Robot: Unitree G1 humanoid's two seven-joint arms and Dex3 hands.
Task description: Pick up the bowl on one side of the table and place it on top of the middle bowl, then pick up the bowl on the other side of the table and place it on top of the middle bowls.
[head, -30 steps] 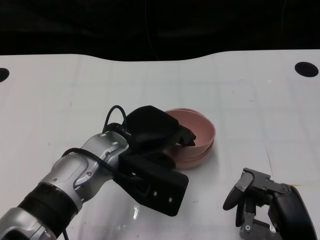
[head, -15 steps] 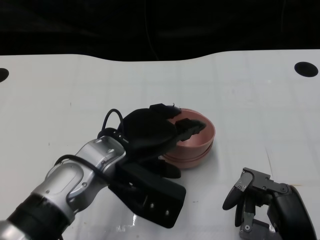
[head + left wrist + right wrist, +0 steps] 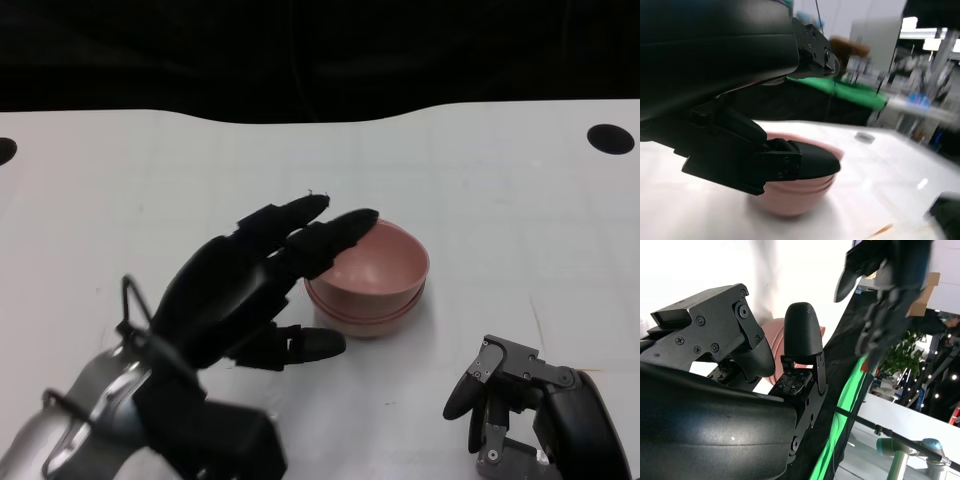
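Observation:
A stack of pink bowls [image 3: 371, 279] sits nested at the middle of the white table [image 3: 480, 190]; the left wrist view shows the pink bowls [image 3: 800, 192] from the side. My left hand [image 3: 250, 285] is beside the stack on its left, fingers spread and straight, fingertips near the rim, holding nothing. My right hand [image 3: 520, 410] rests near the table's front edge, to the right of the bowls, fingers curled down with nothing in them. A sliver of pink bowl [image 3: 775, 342] shows behind the right hand's fingers [image 3: 802, 330].
Two dark round holes [image 3: 612, 138] mark the table's far corners. The far edge of the table meets a black background. A blurred room with green cloth [image 3: 850, 92] shows beyond the table in the wrist views.
My left hand has let go of the bowl, opened its fingers and moved up. The bowl now rests on the stack. The right hand has not moved.

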